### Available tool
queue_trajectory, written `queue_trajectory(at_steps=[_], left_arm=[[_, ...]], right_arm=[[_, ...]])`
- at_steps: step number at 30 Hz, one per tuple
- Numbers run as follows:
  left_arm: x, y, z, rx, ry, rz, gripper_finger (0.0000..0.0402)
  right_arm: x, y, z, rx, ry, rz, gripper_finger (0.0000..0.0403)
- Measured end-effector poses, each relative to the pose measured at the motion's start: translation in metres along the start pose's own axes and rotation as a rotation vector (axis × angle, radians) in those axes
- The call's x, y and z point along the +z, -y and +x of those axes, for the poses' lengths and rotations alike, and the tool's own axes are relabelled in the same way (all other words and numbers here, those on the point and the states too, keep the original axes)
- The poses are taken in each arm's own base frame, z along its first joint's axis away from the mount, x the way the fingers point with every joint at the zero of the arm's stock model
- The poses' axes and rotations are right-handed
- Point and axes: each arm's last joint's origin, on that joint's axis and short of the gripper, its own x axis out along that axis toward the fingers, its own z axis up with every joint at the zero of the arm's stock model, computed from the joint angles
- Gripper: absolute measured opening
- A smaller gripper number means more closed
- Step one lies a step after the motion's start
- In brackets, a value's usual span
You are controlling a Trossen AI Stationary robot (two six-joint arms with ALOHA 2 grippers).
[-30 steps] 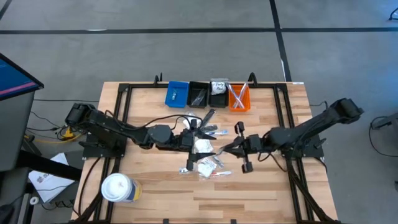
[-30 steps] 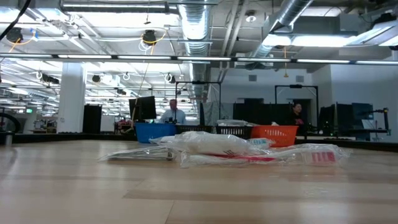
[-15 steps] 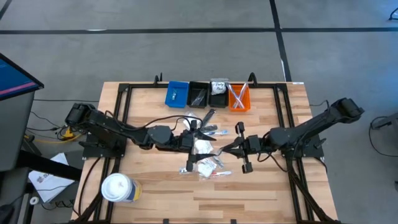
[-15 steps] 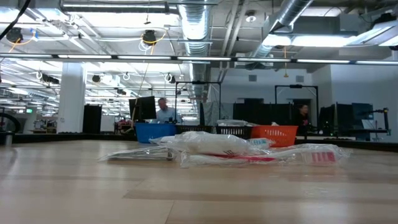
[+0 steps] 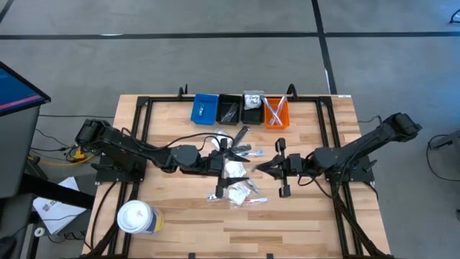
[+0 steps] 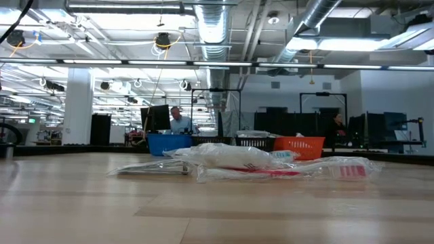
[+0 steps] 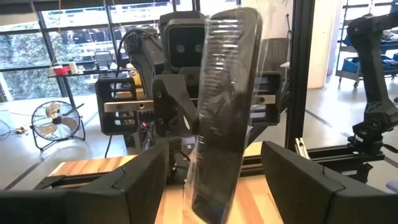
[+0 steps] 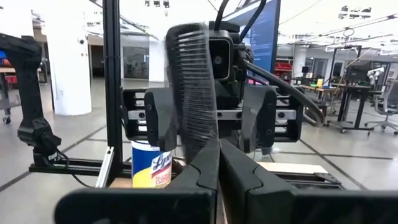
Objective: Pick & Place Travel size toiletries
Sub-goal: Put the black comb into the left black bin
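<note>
The two arms meet nose to nose over the middle of the wooden surface (image 5: 180, 223), high above the pile of toiletries (image 5: 241, 188). The right gripper (image 8: 217, 155) has its fingers pressed shut on the middle of a black comb (image 8: 191, 93), holding it upright. The same comb (image 7: 224, 106), in its clear wrapper, stands between the spread fingers (image 7: 134, 180) of the left gripper (image 7: 214, 186), which are partly open and not clamped on it. From above, the left gripper (image 5: 228, 160) and the right gripper (image 5: 262, 167) sit on either side of the pile's middle. The remaining sachets and slim sticks lie heaped on the boards, near side of the row of bins (image 5: 241, 109). A white tub (image 5: 135, 217) stands well apart from the pile, toward the left arm's base.
</note>
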Motion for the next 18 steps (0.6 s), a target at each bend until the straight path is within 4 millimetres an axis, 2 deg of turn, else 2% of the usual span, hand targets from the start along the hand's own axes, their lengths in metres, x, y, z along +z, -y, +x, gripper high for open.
queue_trajectory(at_steps=[10, 18], left_arm=[[-0.0002, -0.0038, -0.0002, 0.133, -0.012, 0.001, 0.0242], [-0.0004, -0.0055, -0.0001, 0.158, -0.015, 0.001, 0.0171]], right_arm=[[0.0015, 0.0004, 0.0021, -0.035, 0.036, 0.008, 0.0], [0.0016, 0.0004, 0.002, -0.034, 0.036, 0.008, 0.0]])
